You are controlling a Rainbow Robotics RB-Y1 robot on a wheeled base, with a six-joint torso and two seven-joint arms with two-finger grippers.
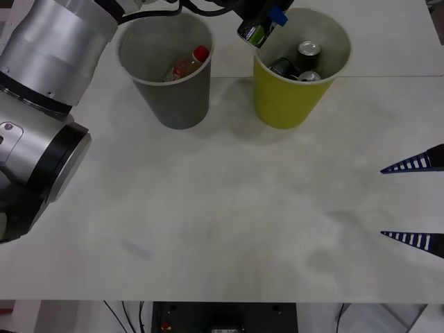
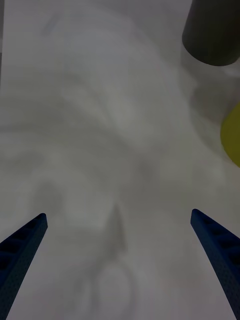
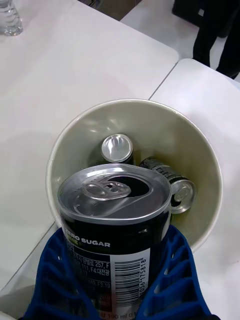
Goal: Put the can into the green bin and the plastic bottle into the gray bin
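Observation:
My left gripper [image 1: 262,26] is shut on the can [image 3: 112,235], a dark can with a silver opened top, held above the near-left rim of the green bin [image 1: 284,104]. Two similar dark cans [image 1: 300,62] lie inside that bin, also seen as cans [image 3: 150,165] below the held one. The plastic bottle [image 1: 189,64], red cap and amber contents, lies inside the gray bin [image 1: 173,97]. My right gripper [image 1: 413,201] is open at the table's right edge, high over bare table, with blue fingers [image 2: 25,245] spread wide.
The two bins stand side by side at the back of the white table [image 1: 229,222]. In the right wrist view the gray bin [image 2: 210,35] and a sliver of the green bin [image 2: 232,135] show far off. A clear water bottle [image 3: 10,17] stands on a farther table.

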